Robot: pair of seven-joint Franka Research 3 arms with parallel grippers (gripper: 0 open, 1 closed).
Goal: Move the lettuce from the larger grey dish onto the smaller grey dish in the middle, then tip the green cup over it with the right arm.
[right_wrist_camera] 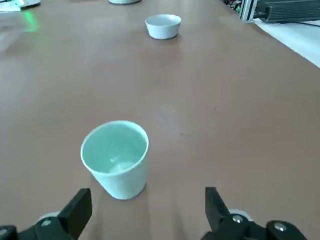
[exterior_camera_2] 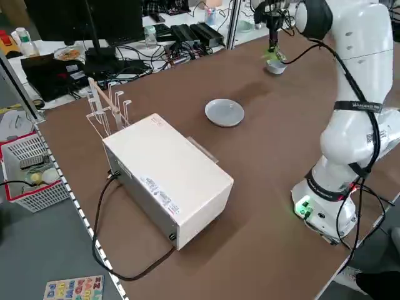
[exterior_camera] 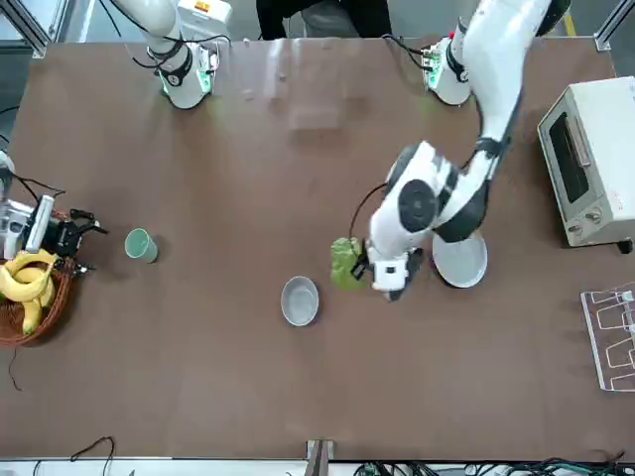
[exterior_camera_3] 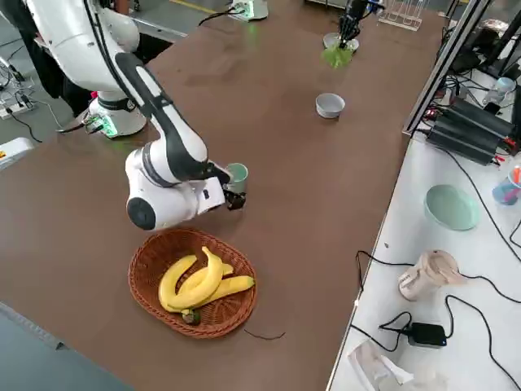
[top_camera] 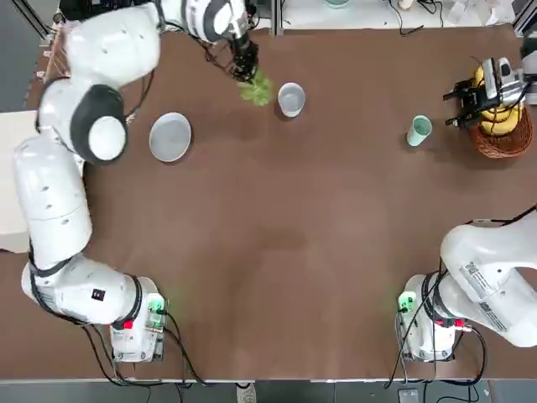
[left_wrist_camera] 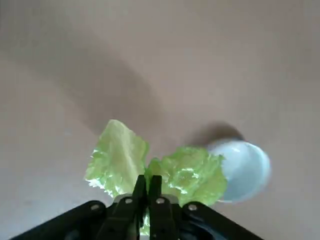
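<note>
My left gripper (top_camera: 246,69) is shut on the lettuce (top_camera: 256,88), a bunch of ruffled green leaves hanging above the table. The lettuce (left_wrist_camera: 186,172) hangs just beside the smaller grey dish (top_camera: 291,98), on the side of the larger grey dish (top_camera: 170,136), which lies bare farther left. The green cup (top_camera: 419,130) stands upright at the right. My right gripper (top_camera: 454,105) is open just to the right of the green cup (right_wrist_camera: 116,159), its fingers apart on either side of the cup's near side, touching nothing.
A wicker basket (top_camera: 506,143) of bananas sits at the table's right edge behind the right gripper. A white toaster oven (exterior_camera: 593,164) and a clear rack (exterior_camera: 610,337) stand on the robot's left side.
</note>
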